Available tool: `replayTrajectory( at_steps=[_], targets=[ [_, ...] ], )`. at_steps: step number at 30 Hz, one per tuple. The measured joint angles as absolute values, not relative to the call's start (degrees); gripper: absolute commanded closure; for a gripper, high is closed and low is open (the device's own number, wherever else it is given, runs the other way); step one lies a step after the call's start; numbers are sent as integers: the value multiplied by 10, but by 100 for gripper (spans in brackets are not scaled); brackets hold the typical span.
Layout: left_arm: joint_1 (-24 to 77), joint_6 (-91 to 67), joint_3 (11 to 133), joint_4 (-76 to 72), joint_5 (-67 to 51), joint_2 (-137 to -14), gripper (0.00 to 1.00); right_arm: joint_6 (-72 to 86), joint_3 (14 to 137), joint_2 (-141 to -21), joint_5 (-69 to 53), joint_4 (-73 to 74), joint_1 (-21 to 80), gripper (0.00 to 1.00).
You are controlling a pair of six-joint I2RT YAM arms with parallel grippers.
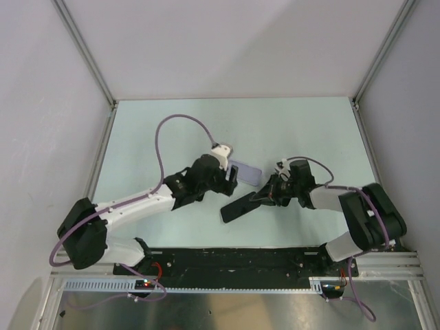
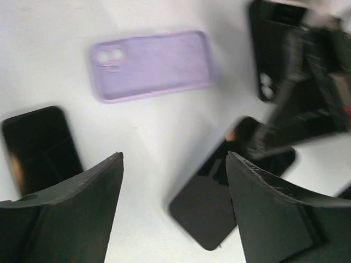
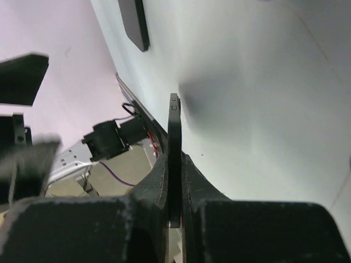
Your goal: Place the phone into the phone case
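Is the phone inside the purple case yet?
Out. The purple case lies empty; the right gripper pinches the phone apart from it.

One lilac phone case (image 2: 151,66) lies on the table (image 1: 158,137). Two black phone-shaped pieces show in the left wrist view. The first, a phone (image 2: 214,208), sits below and right of the case. The second, a black slab (image 2: 41,148), lies below and left of the case. A dark piece (image 2: 263,55) with two camera rings shows just right of the case; whether it is a phone, a cover or part of the right gripper is unclear. From above, only one black piece shows beside the case. Two robot arms flank the case: left arm (image 1: 137,203) and right arm (image 1: 361,213). There are two grippers, left gripper (image 2: 174,156) and right gripper (image 3: 174,164), each with two fingers.
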State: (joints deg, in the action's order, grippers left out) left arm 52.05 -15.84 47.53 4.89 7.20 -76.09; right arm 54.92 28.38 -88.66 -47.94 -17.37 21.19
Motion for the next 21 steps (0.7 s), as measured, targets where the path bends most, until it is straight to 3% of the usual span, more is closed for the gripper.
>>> replayTrajectory(
  at_steps=[7,12,21],
  targets=[
    [406,-272,566,114,141,-813,36,616,261,-693,-423,-89,150,100],
    [392,-289,648,141,157,-899,39,691,265,-559,-381,-12,105,100],
    [390,-290,719,167,164,-1016,45,810,313,-545,-359,140,26,100]
  ],
)
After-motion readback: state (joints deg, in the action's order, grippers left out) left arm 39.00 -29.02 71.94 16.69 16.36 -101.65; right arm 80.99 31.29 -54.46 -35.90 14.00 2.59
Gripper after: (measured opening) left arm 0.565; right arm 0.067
